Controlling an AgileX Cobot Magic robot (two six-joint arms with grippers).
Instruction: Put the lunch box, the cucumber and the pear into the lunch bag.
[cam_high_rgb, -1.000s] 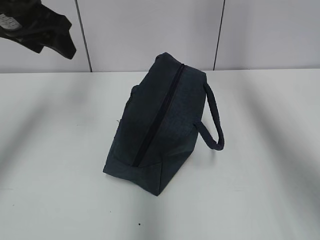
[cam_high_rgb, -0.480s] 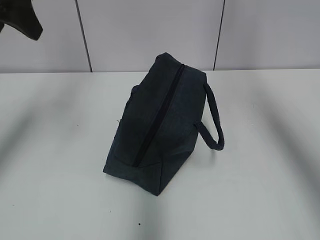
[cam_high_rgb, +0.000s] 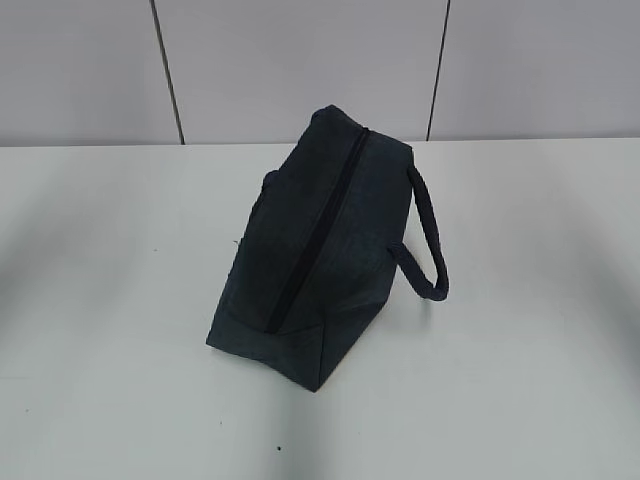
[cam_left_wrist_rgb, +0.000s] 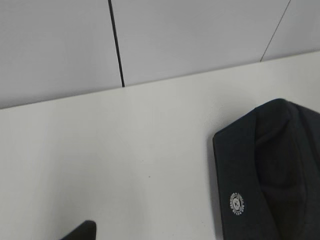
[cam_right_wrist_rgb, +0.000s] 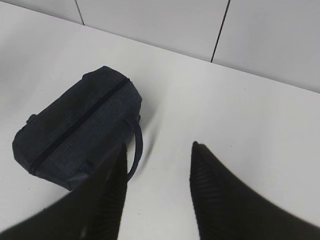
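The dark navy lunch bag (cam_high_rgb: 320, 250) lies on the white table with its long zipper (cam_high_rgb: 318, 225) shut and its loop handle (cam_high_rgb: 430, 240) sticking out to the right. The left wrist view shows one end of the bag (cam_left_wrist_rgb: 270, 170) with its white round logo (cam_left_wrist_rgb: 237, 204). Of my left gripper only one dark fingertip (cam_left_wrist_rgb: 86, 231) shows, far off to the left, so the jaws stand apart with nothing in them. My right gripper (cam_right_wrist_rgb: 158, 146) is open and empty, high above the table just right of the bag (cam_right_wrist_rgb: 75, 130). The lunch box, cucumber and pear are out of view.
A grey panelled wall (cam_high_rgb: 300, 70) runs along the table's far edge. The white tabletop (cam_high_rgb: 520, 380) spreads around the bag on all sides. Neither arm shows in the exterior view.
The left arm, seen at the top left of the exterior view, has moved up and left out of that view. The bag has not moved.
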